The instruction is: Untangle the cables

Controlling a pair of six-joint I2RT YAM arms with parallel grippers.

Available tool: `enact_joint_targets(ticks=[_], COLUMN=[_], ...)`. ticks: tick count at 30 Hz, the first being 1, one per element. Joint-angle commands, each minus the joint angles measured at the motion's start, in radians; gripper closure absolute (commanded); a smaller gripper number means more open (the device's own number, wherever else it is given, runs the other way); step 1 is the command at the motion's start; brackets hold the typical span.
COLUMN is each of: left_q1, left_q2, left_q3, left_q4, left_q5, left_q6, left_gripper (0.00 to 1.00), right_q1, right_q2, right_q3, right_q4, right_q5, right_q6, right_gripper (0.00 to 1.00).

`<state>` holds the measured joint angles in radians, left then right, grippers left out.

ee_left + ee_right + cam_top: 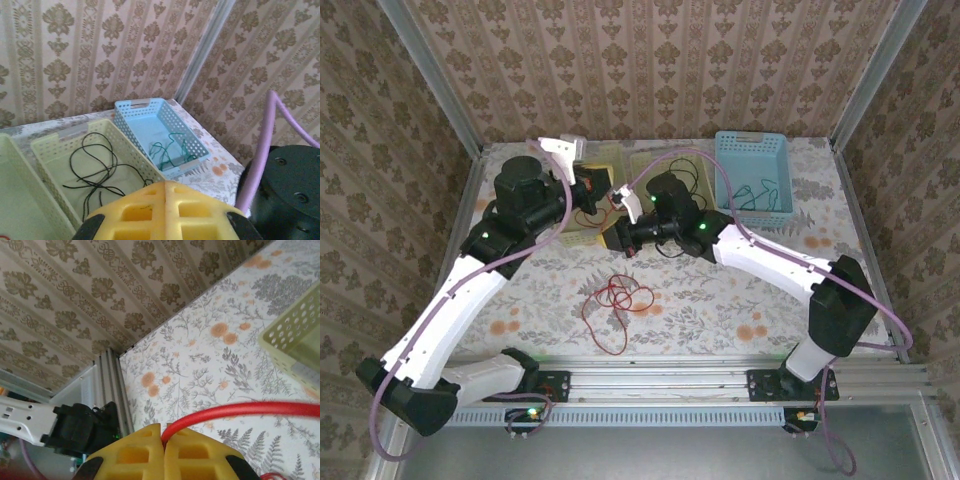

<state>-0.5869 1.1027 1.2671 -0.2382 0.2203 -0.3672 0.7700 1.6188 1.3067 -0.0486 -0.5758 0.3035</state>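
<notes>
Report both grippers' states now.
Left gripper: closed, nothing visible between its fingers.
Right gripper: closed on the red cable.

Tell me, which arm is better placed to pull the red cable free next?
Probably the right arm: the right gripper is shut on the red cable. The left gripper is shut with no cable seen in it, so it would first have to open and reach.

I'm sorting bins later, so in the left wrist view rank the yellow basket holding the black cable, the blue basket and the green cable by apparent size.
1. yellow basket, though nearer the camera, so unsure.
2. blue basket.
3. green cable, clearly smallest, lying inside the blue one.
</notes>
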Motion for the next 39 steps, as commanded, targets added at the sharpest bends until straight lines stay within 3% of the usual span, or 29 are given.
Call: enact_joint_targets(ticks=[1,6,10,17,20,28,34,39], left_q1=[0.024,0.161,0.269,0.315,0.315,0.312,0.312,0.320], left_q2=[-0.046,-0.094,-0.125,-0.151,-0.156,-0.117,-0.009,0.105], left_q3=[-0.021,-0.086,-0.144,-0.207,-0.228,-0.297,-0.289,-0.293], left_q4=[0.001,0.015,0.017,0.013,0.025,0.113,0.162,0.242], left_q5=[-0.152,-0.248,-0.243,-0.210,-0.183,-0.073,-0.110,-0.169], left_q6=[-0.035,-0.131,-0.176,-0.192,-0.193,-0.210,-0.155,-0.112], left_gripper=[1.00,1.00,1.00,1.00,1.00,1.00,1.00,1.00], right_q1=[-0.010,-0.037,-0.083,-0.288,-0.313,-0.272,-0.198,-0.178], right_q2=[-0.071,-0.196,-0.325,-0.480,-0.462,-0.240,0.096,0.421], right_q3=[-0.050,-0.149,-0.219,-0.351,-0.338,-0.198,0.121,0.491], right_q4=[0.003,-0.096,-0.191,-0.116,-0.081,0.067,0.051,-0.161], right_q5=[-0.010,-0.127,-0.124,-0.107,-0.118,-0.090,-0.047,-0.045], right_q6=[-0.011,-0.055,-0.079,0.019,0.040,0.107,0.071,0.017], right_gripper=[1.00,1.00,1.00,1.00,1.00,1.00,1.00,1.00])
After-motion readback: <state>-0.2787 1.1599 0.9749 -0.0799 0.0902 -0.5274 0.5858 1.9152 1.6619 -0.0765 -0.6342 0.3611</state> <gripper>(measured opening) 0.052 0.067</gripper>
